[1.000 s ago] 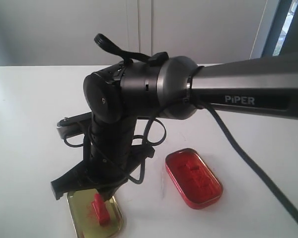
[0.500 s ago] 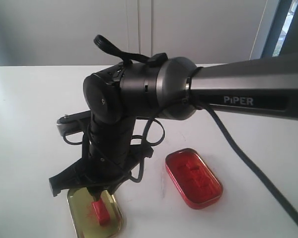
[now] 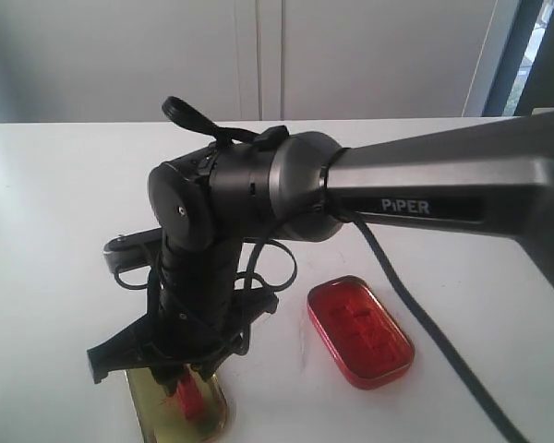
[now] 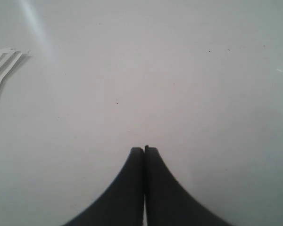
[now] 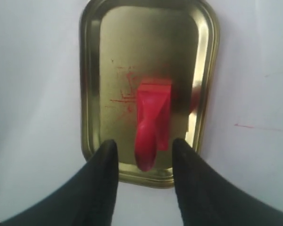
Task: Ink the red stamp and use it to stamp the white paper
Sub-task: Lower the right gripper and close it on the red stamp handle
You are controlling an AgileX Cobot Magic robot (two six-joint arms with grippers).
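Right fingers (image 5: 106,181) are standing apart, one on each side of the red stamp (image 5: 153,117). A gap is showing on one side; on the other, contact cannot be judged. The right gripper (image 5: 144,143) is therefore spread, not clamped.

The red stamp is sitting inside the gold tin lid (image 5: 87,94), on its floor, with red ink smears beside it. In the exterior view the stamp (image 3: 186,399) is showing only partly, under the right gripper (image 3: 180,374), at the near edge of the white table (image 3: 55,185).

The left gripper (image 4: 144,149) is hanging over bare table (image 4: 179,70), its fingers (image 4: 129,183) pressed together on nothing. A few overlapping white sheet edges (image 4: 2,70) are lying off to one side.

The red ink tin (image 3: 360,332) is lying open just beside the lid (image 3: 157,406), not touching it.

The table surface is reading matte white, with small dark specks and a faint red streak (image 5: 254,126). Pale wall panels (image 3: 258,55) are running behind the table, and a dark window frame (image 3: 517,46) is standing at the right.
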